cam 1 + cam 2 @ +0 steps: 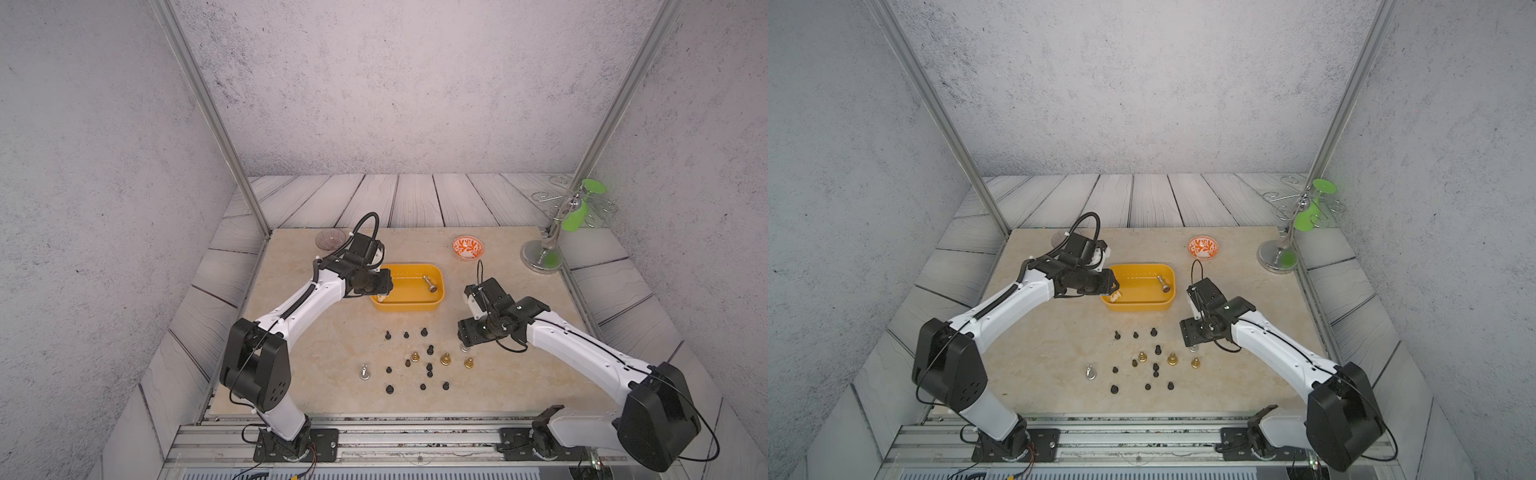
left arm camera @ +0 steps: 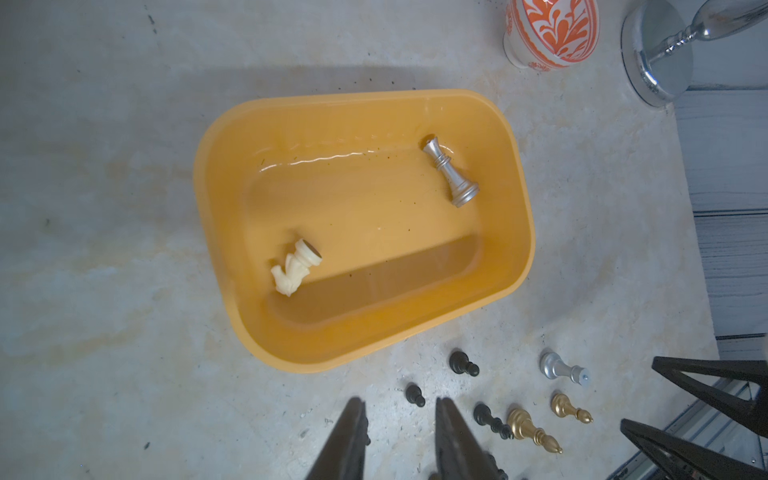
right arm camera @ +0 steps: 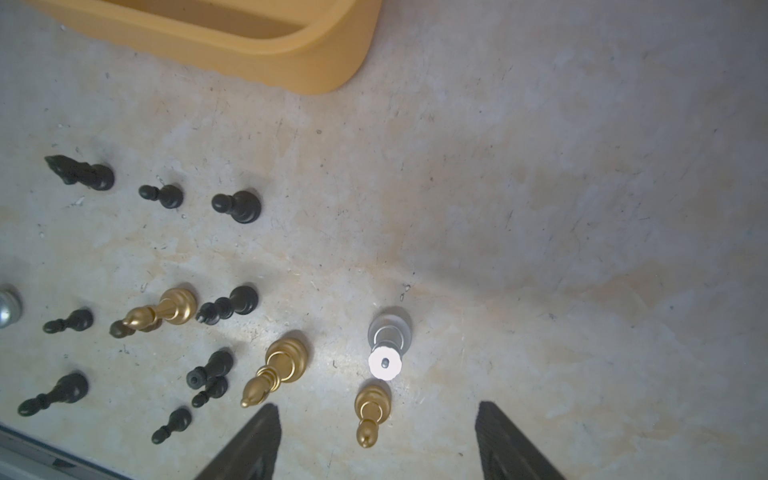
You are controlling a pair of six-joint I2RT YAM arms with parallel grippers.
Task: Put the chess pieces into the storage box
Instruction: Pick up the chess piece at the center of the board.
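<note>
The yellow-orange storage box (image 1: 409, 308) (image 2: 204, 199) holds a cream knight (image 2: 295, 266) lying at its left end and a silver piece (image 2: 451, 172) (image 1: 430, 284) lying at its right end. My left gripper (image 2: 399, 405) hovers over the box's left end, open a little, with nothing between its fingers. In front of the box stand several chess pieces: black (image 1: 430, 350), gold (image 1: 445, 359), and two silver (image 1: 364, 372). My right gripper (image 3: 376, 409) (image 1: 467, 340) hangs open wide over a silver piece (image 3: 388, 340) and a gold pawn (image 3: 371, 409), holding nothing.
An orange-patterned bowl (image 1: 468, 247) sits behind the box to the right. A clear glass bowl (image 1: 330, 239) sits at the back left, behind my left wrist. A chrome stand (image 1: 542, 259) with a green glass stands at the back right corner.
</note>
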